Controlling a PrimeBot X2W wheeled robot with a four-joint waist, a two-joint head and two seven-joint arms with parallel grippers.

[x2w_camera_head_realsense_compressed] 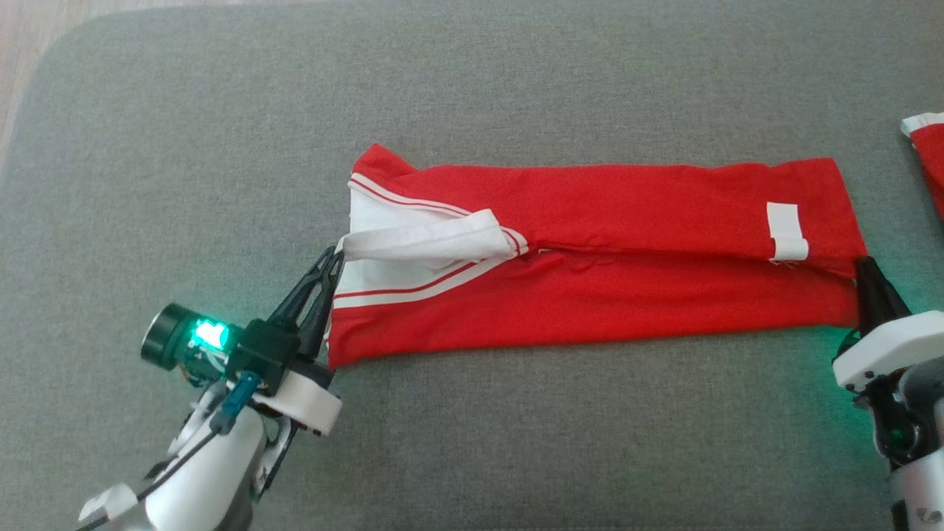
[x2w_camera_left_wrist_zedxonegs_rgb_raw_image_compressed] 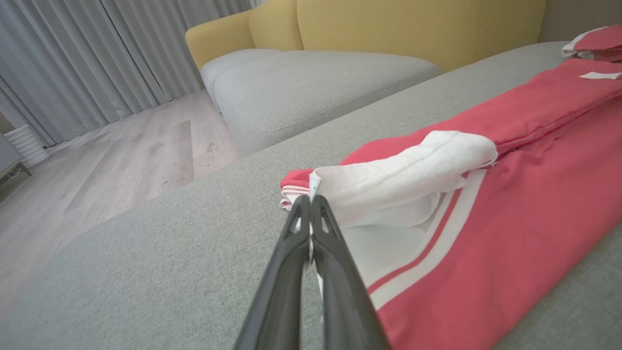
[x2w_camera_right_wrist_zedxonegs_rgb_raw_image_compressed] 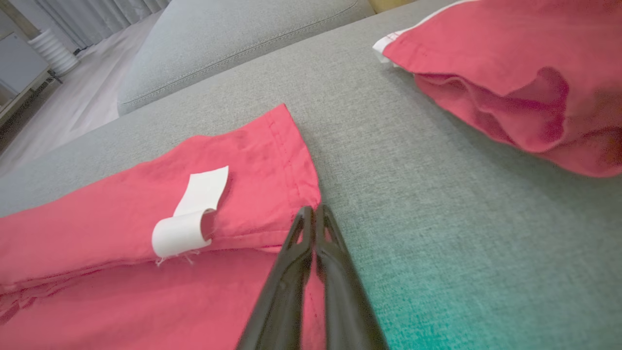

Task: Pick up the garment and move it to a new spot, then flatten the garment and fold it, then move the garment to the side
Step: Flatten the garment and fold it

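The red garment (x2w_camera_head_realsense_compressed: 590, 295) with white panels and stripes lies as a long folded strip across the grey cushion (x2w_camera_head_realsense_compressed: 472, 442). My left gripper (x2w_camera_head_realsense_compressed: 333, 259) is shut on the tip of a white band (x2w_camera_left_wrist_zedxonegs_rgb_raw_image_compressed: 403, 170) at the strip's left end; a sliver of white cloth shows between its fingers (x2w_camera_left_wrist_zedxonegs_rgb_raw_image_compressed: 323, 253). My right gripper (x2w_camera_head_realsense_compressed: 863, 267) is shut at the right end, its tips (x2w_camera_right_wrist_zedxonegs_rgb_raw_image_compressed: 315, 213) pinching the corner of the upper red layer's hem (x2w_camera_right_wrist_zedxonegs_rgb_raw_image_compressed: 286, 160). A white label (x2w_camera_right_wrist_zedxonegs_rgb_raw_image_compressed: 192, 214) curls up just left of the right fingers.
A second red garment (x2w_camera_head_realsense_compressed: 931, 158) lies at the cushion's right edge, close to the right gripper (x2w_camera_right_wrist_zedxonegs_rgb_raw_image_compressed: 510, 73). Beyond the cushion stand a yellow sofa back (x2w_camera_left_wrist_zedxonegs_rgb_raw_image_compressed: 413, 24) and another grey seat (x2w_camera_left_wrist_zedxonegs_rgb_raw_image_compressed: 311, 82). Wood floor (x2w_camera_left_wrist_zedxonegs_rgb_raw_image_compressed: 97, 165) lies to the left.
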